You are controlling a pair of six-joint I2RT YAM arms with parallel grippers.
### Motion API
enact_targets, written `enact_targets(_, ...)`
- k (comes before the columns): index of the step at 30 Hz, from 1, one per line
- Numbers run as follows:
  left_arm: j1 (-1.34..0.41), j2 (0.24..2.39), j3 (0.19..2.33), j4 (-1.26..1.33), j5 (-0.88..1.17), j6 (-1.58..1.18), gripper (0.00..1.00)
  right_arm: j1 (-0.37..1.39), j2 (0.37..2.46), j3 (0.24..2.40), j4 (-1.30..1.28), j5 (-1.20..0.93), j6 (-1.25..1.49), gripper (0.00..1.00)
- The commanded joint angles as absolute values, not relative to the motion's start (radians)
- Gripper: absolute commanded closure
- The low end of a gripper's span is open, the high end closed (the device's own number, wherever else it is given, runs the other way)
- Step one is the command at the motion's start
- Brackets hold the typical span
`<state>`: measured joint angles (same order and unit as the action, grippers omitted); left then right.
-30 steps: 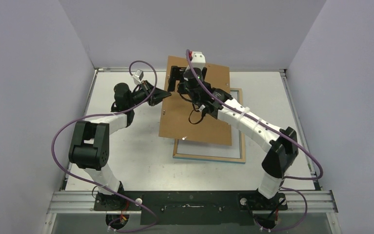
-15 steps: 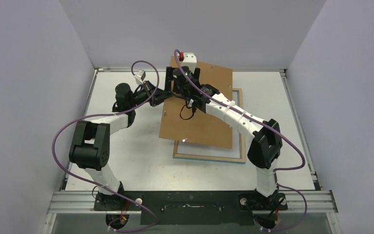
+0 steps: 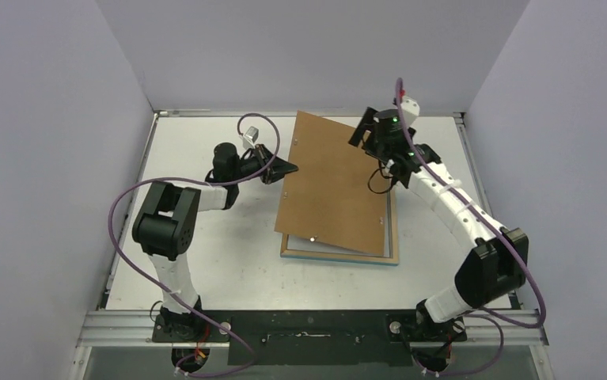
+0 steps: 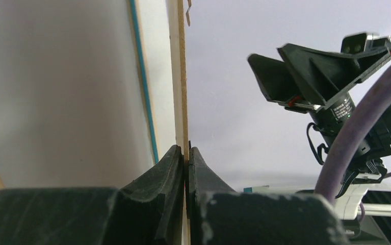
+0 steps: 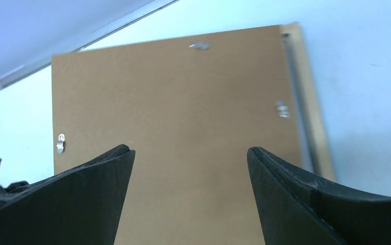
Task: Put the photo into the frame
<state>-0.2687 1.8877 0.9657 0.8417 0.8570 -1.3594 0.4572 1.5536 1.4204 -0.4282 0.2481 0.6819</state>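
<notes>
My left hand is clamped tight on the left edge of the brown backing board, which it holds tilted above the frame. The frame lies flat on the worktop, and its near and right rails show past the board. My right hand hovers by the board's far right corner, fingers spread wide, gripping nothing. The photo is hidden from me.

Thin brown rectangular fibreboard backing panel is tipped up at a slant, not lying flat on the white desk. Few small silver metal hanger tabs sit near its edges. Plain pale lavender walls box it all in.
</notes>
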Motion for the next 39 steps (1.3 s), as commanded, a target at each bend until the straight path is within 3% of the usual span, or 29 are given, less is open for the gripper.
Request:
enact_targets(1, -0.28, 1.933, 1.016, 0.989, 0.786, -1.355, 1.0, 0.355, 1.427, 1.305, -0.437, 0.182, 0.772, 0.17)
enact_targets(8, -0.3, 1.992, 1.022, 0.985, 0.756, -1.333, 1.0, 0.181, 1.367, 1.131, -0.481, 0.085, 0.848, 0.21)
enact_targets(20, -0.319, 2.05, 1.038, 1.015, 0.793, -1.36, 1.0, 0.011, 1.435, 0.979, -0.469, -0.043, 0.863, 0.32)
enact_targets(24, -0.322, 2.072, 1.044, 1.023, 0.788, -1.372, 1.0, 0.003, 1.475, 0.944, -0.434, -0.083, 0.864, 0.41)
enact_targets(34, -0.342, 2.081, 1.031, 1.026, 0.786, -1.387, 1.0, -0.041, 1.539, 0.891, -0.408, -0.071, 0.88, 0.48)
enact_targets(39, -0.342, 2.055, 0.991, 1.041, 0.787, -1.404, 1.0, -0.046, 1.542, 0.857, -0.402, -0.015, 0.884, 0.59)
